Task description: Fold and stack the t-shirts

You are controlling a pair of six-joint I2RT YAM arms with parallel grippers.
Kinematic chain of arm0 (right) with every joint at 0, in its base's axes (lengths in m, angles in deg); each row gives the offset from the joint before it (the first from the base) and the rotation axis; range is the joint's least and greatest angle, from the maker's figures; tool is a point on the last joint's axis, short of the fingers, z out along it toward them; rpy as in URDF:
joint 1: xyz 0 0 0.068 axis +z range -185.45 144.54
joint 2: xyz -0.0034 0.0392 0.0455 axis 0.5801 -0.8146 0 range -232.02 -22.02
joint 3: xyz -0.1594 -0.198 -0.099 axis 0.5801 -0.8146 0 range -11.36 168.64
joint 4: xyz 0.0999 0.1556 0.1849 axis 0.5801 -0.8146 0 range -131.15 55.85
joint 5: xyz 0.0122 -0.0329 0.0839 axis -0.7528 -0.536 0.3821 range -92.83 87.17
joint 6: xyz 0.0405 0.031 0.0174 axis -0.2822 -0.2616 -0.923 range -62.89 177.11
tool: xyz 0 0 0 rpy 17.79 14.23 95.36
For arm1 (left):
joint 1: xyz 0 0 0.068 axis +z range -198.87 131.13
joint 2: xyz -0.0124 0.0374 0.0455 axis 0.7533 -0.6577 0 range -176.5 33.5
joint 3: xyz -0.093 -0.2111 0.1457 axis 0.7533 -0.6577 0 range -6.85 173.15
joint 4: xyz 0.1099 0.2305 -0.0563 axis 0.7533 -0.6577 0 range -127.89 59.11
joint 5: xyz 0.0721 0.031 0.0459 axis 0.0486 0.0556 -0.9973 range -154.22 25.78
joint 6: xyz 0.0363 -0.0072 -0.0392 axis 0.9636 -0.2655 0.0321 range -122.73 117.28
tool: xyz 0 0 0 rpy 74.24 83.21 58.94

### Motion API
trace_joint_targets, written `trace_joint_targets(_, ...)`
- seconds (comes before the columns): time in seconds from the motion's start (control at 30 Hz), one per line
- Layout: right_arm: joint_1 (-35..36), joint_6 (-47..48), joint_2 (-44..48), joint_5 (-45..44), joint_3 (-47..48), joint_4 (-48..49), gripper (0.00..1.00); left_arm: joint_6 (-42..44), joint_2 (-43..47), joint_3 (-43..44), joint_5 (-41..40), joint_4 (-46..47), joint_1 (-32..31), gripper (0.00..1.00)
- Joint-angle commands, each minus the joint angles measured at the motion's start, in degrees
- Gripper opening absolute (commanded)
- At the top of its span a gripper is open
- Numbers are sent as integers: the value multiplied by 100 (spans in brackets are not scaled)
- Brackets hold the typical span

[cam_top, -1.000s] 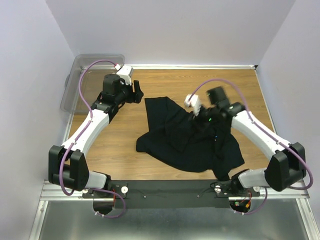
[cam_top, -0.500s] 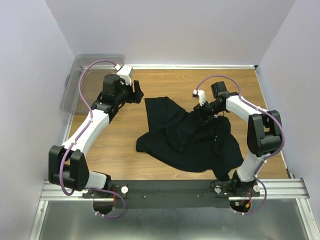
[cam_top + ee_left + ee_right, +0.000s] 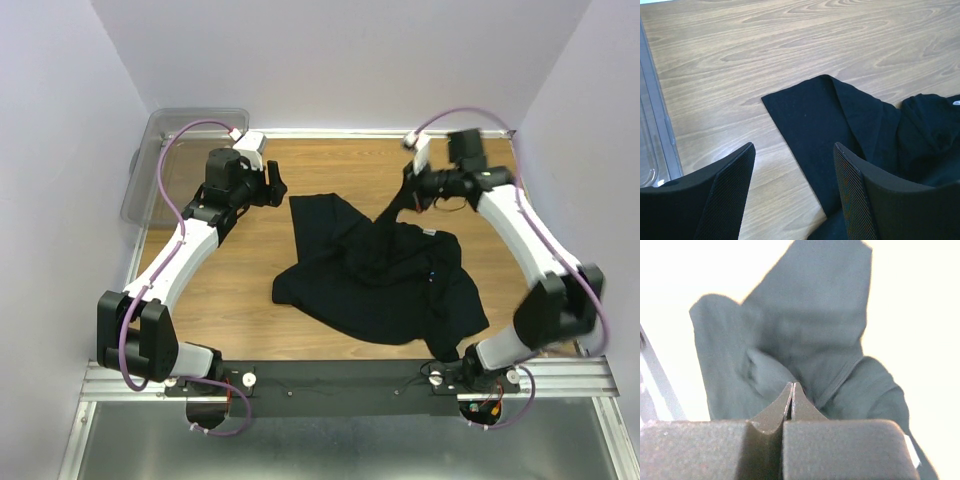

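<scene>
On the table (image 3: 240,320), one heap of t-shirts (image 3: 380,285) (one tag (image 3: 430,233))

Top view: high at the near edge, looking down over the whole surface (image 3: 250,320). Left wrist: low, close, facing a corner of the black t-shirt (image 3: 840,125). Right wrist: tight, looking down onto the same shirt.

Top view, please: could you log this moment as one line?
left gripper: open, above table beside t-shirt corner | right gripper: shut on t-shirt, cloth lifted | t-shirt: crumpled, unfolded
</scene>
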Motion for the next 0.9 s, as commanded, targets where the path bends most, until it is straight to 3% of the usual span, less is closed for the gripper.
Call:
trace_joint_targets(0.0, -43, -617, 1111, -242, 824, 213, 1, 107, -45, -17, 31, -18, -18, 72)
trace_joint_targets(0.17, -69, -1213, 1631, -743, 1133, 451, 1, 186, 121, -87, 356, 174, -44, 72)
trace_joint_targets(0.3, -69, -1417, 1737, -569, 1116, 512, 1, 335, 419, -262, 918, 569, -219, 71)
trace_joint_targets(0.6, -60, -1223, 2009, -954, 1107, 548, 0, 1108, 895, -649, 1409, 1097, -1290, 71)
trace_joint_targets(0.73, -69, -2344, 1747, -928, 1151, 749, 0, 1276, 1159, -1167, 1807, 2019, -1774, 72)
trace_joint_targets(0.87, -69, -3981, 1623, -1891, 1221, 1048, 1, 1872, 1177, -1133, 1229, 2504, -2670, 72)
